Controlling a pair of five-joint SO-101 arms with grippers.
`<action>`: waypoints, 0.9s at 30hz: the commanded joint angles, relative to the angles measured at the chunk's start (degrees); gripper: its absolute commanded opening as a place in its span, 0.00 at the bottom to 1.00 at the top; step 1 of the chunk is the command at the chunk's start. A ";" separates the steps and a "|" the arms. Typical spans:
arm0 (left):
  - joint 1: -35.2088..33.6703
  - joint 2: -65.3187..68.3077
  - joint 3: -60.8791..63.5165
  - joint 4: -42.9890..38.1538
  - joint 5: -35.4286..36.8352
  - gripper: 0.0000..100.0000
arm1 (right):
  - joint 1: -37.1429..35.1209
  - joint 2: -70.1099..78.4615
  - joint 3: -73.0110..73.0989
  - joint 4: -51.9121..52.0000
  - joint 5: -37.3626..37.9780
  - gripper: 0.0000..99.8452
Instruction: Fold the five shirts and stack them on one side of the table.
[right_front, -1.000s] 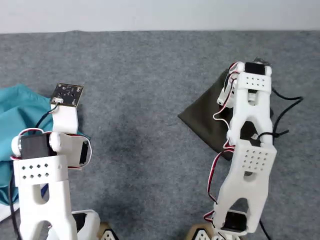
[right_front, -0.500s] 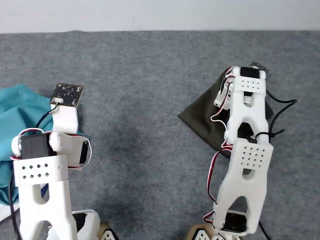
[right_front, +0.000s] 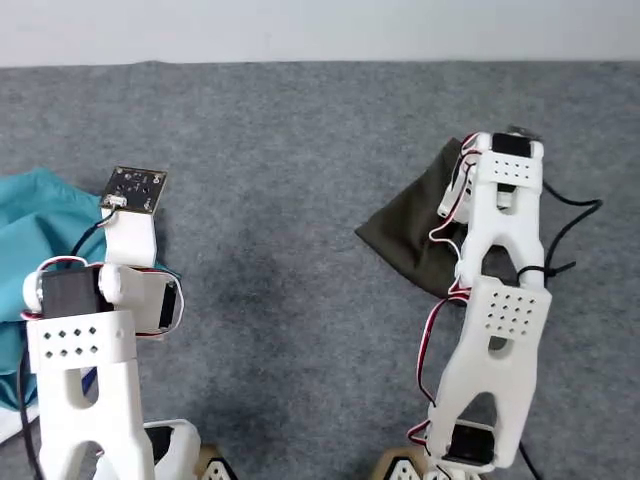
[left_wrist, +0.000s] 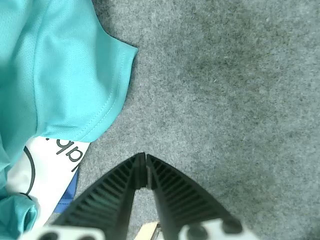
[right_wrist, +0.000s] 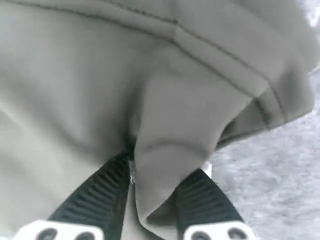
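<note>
A dark olive shirt (right_front: 400, 235) lies bunched on the grey table at the right, partly under the right arm (right_front: 500, 300). My right gripper (right_wrist: 150, 167) is shut on a fold of this olive shirt (right_wrist: 165, 100), with cloth bulging between the black fingers (right_wrist: 107, 185). At the left edge lies a teal shirt (right_front: 30, 225), its hem and sleeve (left_wrist: 65, 75) spread flat. Just beside that hem, my left gripper (left_wrist: 145, 162) hangs shut over bare table with nothing in it.
A white garment with dark print (left_wrist: 55, 162) and a blue edge peeks from under the teal shirt near the left arm's base (right_front: 80, 400). Grey felt (right_front: 280, 180) covers the table between the arms and toward the back edge.
The right arm swayed slightly left and then back right, and its gripper came down and closed on the olive shirt. The left arm has stayed still.
</note>
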 joint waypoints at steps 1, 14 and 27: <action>0.09 -1.23 -0.31 0.09 -0.44 0.00 | 1.01 -2.15 -2.90 4.97 6.59 0.01; 0.09 -1.23 -0.31 0.18 -0.44 0.00 | 19.65 -10.15 -6.68 8.92 44.92 0.01; 0.09 -1.23 -0.31 0.18 -0.44 0.00 | 34.95 -10.07 -6.42 -4.18 61.98 0.01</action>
